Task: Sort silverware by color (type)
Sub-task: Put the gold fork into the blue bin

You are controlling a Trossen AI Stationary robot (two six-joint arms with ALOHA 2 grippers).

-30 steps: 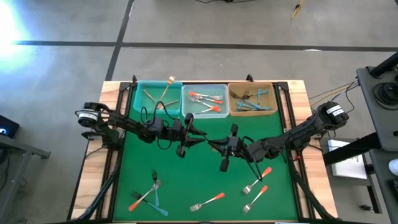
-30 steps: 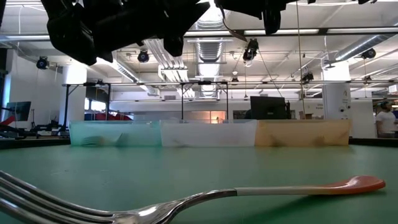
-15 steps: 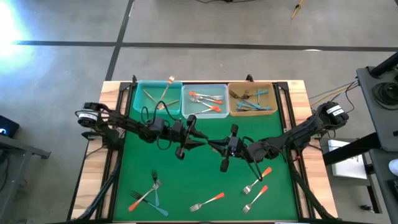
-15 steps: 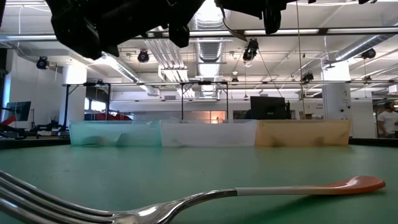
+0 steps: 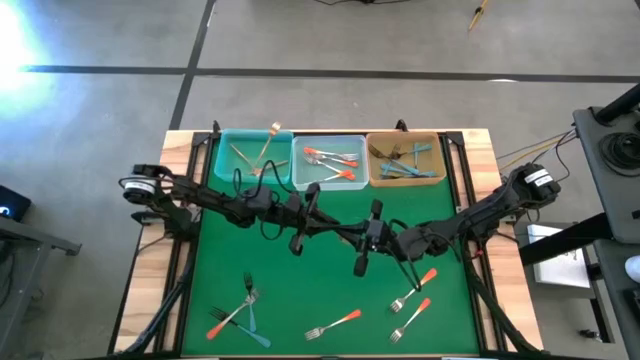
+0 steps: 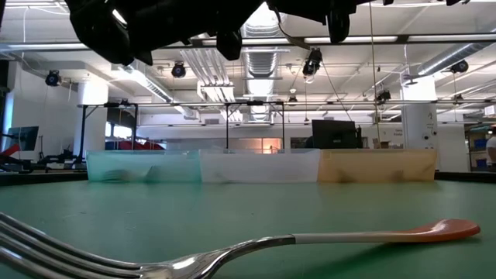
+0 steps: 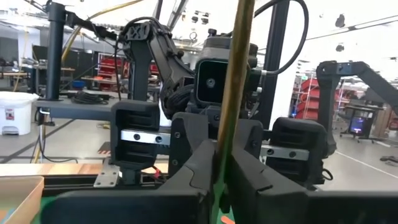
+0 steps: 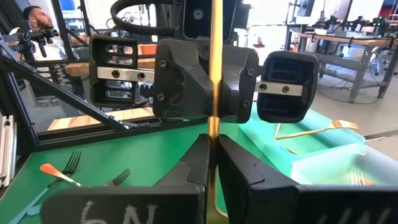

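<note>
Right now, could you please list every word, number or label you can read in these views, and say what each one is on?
"6N": pale handwritten marking on the body of the right gripper, behind its fingers; it may be meant to be read the other way up.
Small red label on the white container in the room, seen in the left wrist view: too small to read.
Nothing else is legible.

- green felt-like table mat (image 5: 300, 285), light wood border (image 5: 150, 290)
- three rectangular plastic bins: teal one (image 5: 232, 140), clear whitish one (image 5: 303, 175), tan one (image 5: 405, 180)
- slim gold fork (image 8: 214, 93), plain gold shaft, pinched between dark black fingers (image 8: 193, 165)
- silver forks with orange-red handles (image 5: 335, 322), more in the clear bin
- teal-blue-handled forks (image 5: 415, 172) in the tan bin
- gold forks (image 5: 262, 148) in the teal bin
- both arms matte black
</note>
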